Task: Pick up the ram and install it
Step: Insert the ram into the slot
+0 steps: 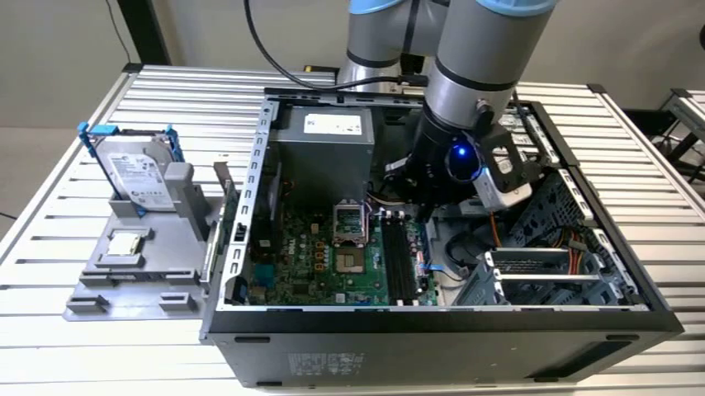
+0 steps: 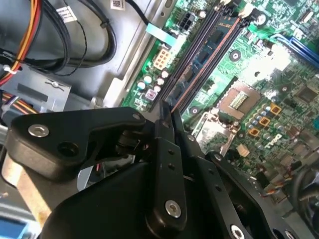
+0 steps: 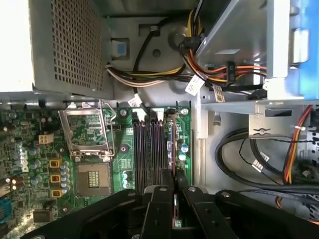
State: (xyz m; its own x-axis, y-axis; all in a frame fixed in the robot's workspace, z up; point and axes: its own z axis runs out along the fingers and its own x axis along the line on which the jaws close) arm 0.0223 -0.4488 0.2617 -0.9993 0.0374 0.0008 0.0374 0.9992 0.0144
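The ram (image 3: 172, 144) is a thin green stick seen edge-on, running along the outermost of the dark memory slots (image 3: 148, 149) on the motherboard. In the second wrist view the ram (image 2: 207, 55) shows bluish chips along its side. My gripper (image 3: 174, 179) is shut on the ram's middle, one black finger on each face, and the same grip shows at the gripper (image 2: 170, 115) in the second wrist view. In the exterior view my gripper (image 1: 424, 213) hangs low inside the open computer case, over the far end of the memory slots (image 1: 397, 260). I cannot tell whether the stick is seated.
A grey power supply (image 1: 325, 148) and the open processor socket (image 1: 349, 219) flank the slots. Bundled cables (image 3: 234, 149) and a drive cage (image 1: 540, 264) crowd the other side. Outside the case, a grey tray (image 1: 82, 305) holds a hard drive (image 1: 138, 169) and a square processor chip (image 1: 124, 245).
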